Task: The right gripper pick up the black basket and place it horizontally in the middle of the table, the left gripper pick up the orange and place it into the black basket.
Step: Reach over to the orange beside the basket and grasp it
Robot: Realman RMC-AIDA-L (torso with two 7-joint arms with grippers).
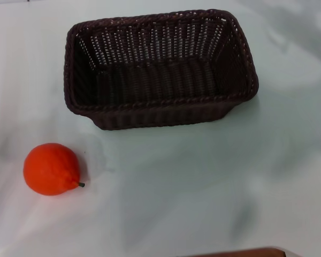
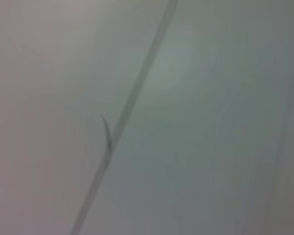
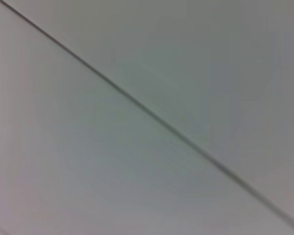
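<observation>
The black basket (image 1: 159, 101) lies lengthwise across the white table (image 1: 214, 176) at the middle back, upright and empty inside. The orange (image 1: 51, 168) rests on the table at the front left, apart from the basket, its small dark stem pointing right. Neither gripper shows in the head view. The left wrist view and the right wrist view show only pale blurred surface crossed by a thin dark line; no fingers and no task object are in them.
A brown edge (image 1: 241, 251) shows at the bottom of the head view. Bare table surface lies between the orange and the basket and to the right of the basket.
</observation>
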